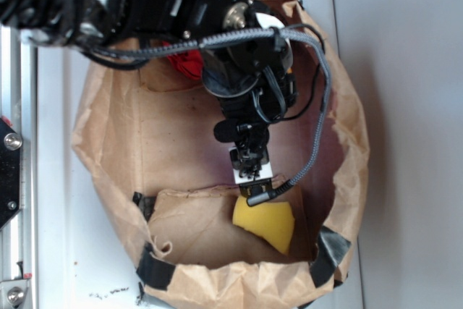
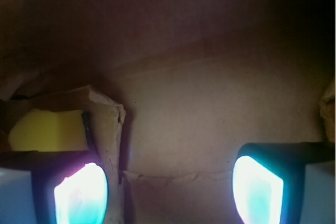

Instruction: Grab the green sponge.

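No text, label, brand, number or sign can be read in either view. Nothing legible is seen on the crumpled brown paper bag point(image 1: 340, 142), on the black robot arm point(image 1: 181, 5) wrapped in braided cable, or on the white surface point(image 1: 405, 106) below. In the wrist view only dim brown paper, part of a yellow sponge and glowing finger pads point(image 2: 81, 195) are shown, unmarked.
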`<state>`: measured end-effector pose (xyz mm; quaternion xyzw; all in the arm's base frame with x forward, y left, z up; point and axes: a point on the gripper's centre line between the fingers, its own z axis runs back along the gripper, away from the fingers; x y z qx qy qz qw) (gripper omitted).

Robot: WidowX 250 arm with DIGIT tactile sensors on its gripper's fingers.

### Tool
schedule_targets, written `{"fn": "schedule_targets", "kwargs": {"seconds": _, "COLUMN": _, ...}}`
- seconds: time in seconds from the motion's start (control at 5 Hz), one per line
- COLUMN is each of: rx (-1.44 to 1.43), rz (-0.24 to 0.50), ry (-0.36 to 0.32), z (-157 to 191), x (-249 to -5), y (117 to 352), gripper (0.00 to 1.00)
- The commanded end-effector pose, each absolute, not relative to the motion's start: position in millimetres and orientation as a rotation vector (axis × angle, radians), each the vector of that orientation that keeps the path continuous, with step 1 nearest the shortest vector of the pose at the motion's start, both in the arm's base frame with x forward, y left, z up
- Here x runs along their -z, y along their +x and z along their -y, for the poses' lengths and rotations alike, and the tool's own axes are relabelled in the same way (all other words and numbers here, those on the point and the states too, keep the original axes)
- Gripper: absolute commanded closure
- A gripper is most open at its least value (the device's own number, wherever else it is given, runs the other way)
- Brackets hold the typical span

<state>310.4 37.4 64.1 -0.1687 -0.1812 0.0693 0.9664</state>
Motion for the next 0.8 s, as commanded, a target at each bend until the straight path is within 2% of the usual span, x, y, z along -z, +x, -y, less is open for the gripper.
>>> {"fn": "schedule_targets", "kwargs": {"seconds": 0.0, "rx": -0.113, "rz": 0.436, "ry": -0.341, "z": -44.6, "x": -109.3, "y": 308.4, "gripper": 0.00}}
{"fn": "schedule_targets", "kwargs": {"seconds": 0.4, "rx": -0.094, "rz": 0.426, "ry": -0.339, "z": -44.0, "x": -121.6, "y": 301.0, "gripper": 0.00}}
{"fn": "schedule_targets", "kwargs": {"seconds": 0.6, "rx": -0.073, "rz": 0.420, "ry": -0.363, "z": -45.9, "x": -125.8, "y": 299.0, "gripper": 0.00}}
